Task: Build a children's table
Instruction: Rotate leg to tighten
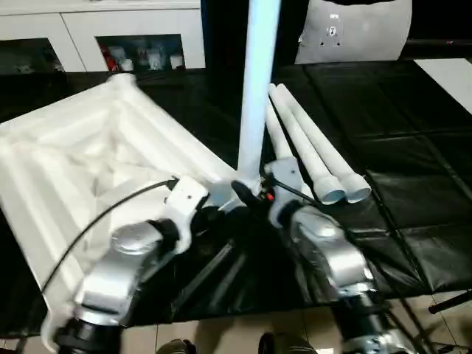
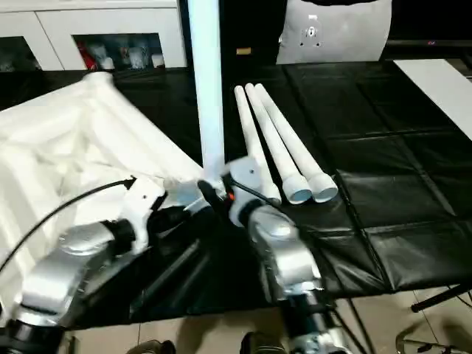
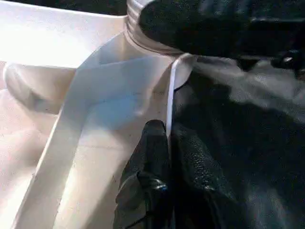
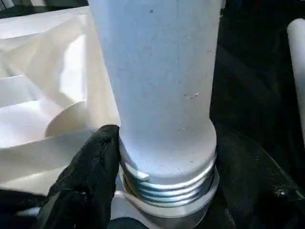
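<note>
The white table top [image 1: 81, 162] lies underside up on the left of the black mat, ribs showing. One white leg [image 1: 258, 88] stands upright at its near right corner socket. The leg's threaded end [image 4: 167, 183] sits just above the socket. My right gripper [image 1: 254, 195] is shut on the base of this leg, with a black finger [image 4: 90, 167] pressed against it. My left gripper [image 3: 169, 131] is shut on the thin rim [image 3: 171, 90] of the table top beside that corner. Three more legs [image 1: 310, 147] lie side by side on the mat, right of the upright leg.
A white cabinet [image 1: 110, 37] with glass doors stands along the back. A grey-white panel [image 1: 354, 29] leans at the back right, and a white board [image 1: 450, 74] lies at the far right. The black mat [image 1: 413, 147] ends near me, with floor beyond its front edge.
</note>
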### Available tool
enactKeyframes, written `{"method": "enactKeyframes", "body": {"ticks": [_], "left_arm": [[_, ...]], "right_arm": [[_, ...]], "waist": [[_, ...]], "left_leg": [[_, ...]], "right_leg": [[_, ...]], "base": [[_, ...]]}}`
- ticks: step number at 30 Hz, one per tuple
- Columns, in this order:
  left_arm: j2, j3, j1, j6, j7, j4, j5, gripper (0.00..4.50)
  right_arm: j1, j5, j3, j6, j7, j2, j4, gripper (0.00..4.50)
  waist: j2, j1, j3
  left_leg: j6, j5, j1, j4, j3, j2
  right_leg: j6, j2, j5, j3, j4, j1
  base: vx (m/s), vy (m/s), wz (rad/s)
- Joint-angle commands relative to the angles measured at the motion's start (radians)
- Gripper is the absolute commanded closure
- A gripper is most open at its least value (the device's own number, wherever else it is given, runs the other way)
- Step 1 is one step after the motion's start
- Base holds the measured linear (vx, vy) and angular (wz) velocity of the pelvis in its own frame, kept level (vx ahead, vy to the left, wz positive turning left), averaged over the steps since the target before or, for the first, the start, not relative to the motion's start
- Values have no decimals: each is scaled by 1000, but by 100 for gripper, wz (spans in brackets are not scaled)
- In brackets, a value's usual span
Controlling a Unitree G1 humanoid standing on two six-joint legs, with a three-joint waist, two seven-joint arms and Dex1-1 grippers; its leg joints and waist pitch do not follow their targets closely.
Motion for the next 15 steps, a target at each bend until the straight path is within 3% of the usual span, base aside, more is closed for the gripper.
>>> {"method": "enactKeyframes", "body": {"ticks": [1, 5, 9, 12, 15], "left_arm": [[-24, -21, -25, -18, 36, -28, 2, 450], [39, -20, -31, -17, -2, -20, 6, 450], [94, -12, -23, -18, -51, -21, -5, 450], [151, -14, -16, -41, -108, -14, -24, 450], [208, -24, -12, -91, -173, 12, -41, 450]], "right_arm": [[40, 0, 89, 40, 41, 37, 64, 127], [55, 8, 76, 9, 59, -1, 35, 85], [71, 21, 63, -18, 104, -35, -4, 53], [81, 28, 59, -39, 161, -83, -36, 25], [88, 31, 62, -55, 214, -137, -57, 1]], "waist": [[-2, 7, -44], [0, 8, -49], [4, 5, -47], [5, 7, -45], [5, 10, -46]], "left_leg": [[68, -138, -6, -67, -21, 49], [104, -48, -13, -62, -20, 46], [107, -81, -11, -64, -20, 50], [91, -118, -9, -66, -20, 51], [93, -106, -8, -65, -20, 50]], "right_leg": [[-167, -82, -203, 67, -88, 40], [-205, -81, -38, 63, -73, 51], [-218, -82, -65, 60, -77, 50], [-207, -82, -129, 62, -81, 50], [-205, -82, -131, 62, -80, 50]], "base": [[52, -15, 6], [13, -4, 1], [0, 0, 0], [0, 0, 0], [0, 0, 0]]}}
